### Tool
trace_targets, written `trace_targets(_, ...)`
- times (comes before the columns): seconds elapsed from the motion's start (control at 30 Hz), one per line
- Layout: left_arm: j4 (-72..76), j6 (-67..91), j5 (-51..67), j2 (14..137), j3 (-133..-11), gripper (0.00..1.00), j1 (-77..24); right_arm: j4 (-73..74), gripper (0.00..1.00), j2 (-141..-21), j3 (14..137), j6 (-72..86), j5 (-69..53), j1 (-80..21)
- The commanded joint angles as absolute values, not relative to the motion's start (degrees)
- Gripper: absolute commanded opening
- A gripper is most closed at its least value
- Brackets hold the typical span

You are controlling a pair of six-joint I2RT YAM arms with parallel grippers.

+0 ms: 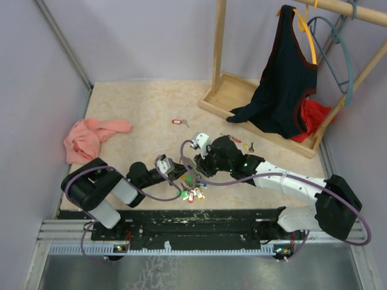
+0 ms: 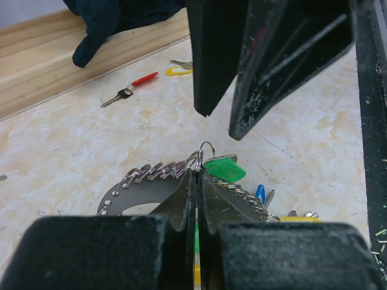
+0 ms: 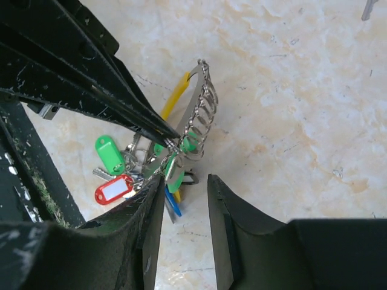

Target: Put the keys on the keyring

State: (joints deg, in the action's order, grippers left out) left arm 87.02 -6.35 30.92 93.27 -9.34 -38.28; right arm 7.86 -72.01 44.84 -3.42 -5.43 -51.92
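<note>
Silvery wire strung with small loops marks the keyring (image 2: pixel 151 173), which is held above the marbled table (image 1: pixel 139 103) near its front edge, between the two arms. The left hand (image 2: pixel 198 181) has its fingers pressed tight together on the ring's rim, pinching the wire itself. A green tag (image 2: pixel 225 169) on a small wire loop sits just beside that pinched spot. The rest of the bunch of keys (image 3: pixel 121 175) spills onto the table below the ring, showing a green tag (image 3: pixel 109 148), a red tag (image 3: pixel 113 188), a blue one and a yellow one. The right hand (image 3: pixel 185 183) faces the left across the ring with its fingers parted and nothing between them, its tips just short of the green tag. Loose keys lie further back. A red-tagged key (image 1: pixel 176 122) is alone in the middle of the table. A black-headed one (image 2: pixel 121 95) with a red tag and one with a yellow tag (image 2: pixel 175 70) lie close together near the wooden tray (image 1: pixel 224 99) of the clothes rack. A dark top (image 1: pixel 284 90) hangs over that tray, with a teal hanger (image 1: pixel 344 54) beside it. A pink cloth (image 1: pixel 91 139) is crumpled at the far left.
</note>
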Motion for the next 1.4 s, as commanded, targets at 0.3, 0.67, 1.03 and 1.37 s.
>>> trace_targets(0.3, 102.57, -7.69, 34.89, 91.98, -9.18, 0.0, -38.67, -2.38, 0.29, -73.5, 44.42, 0.61, -29.89, -42.28)
trace_targets(0.67, 102.57, -7.81, 35.0, 91.49, -9.01, 0.0, -38.67, -1.18, 0.23, -75.72, 43.79, 1.1, -28.73, -41.5)
trace_targets(1.03, 102.57, -7.78, 34.87, 91.31, -8.96, 0.0, -38.67, -2.48, 0.12, -77.14, 43.86, 1.73, -30.74, -41.43)
trace_targets(1.37, 102.57, -7.88, 34.93, 91.18, -9.19, 0.0, -38.67, -3.98, 0.0, -78.1, 43.85, 3.2, -32.65, -41.36)
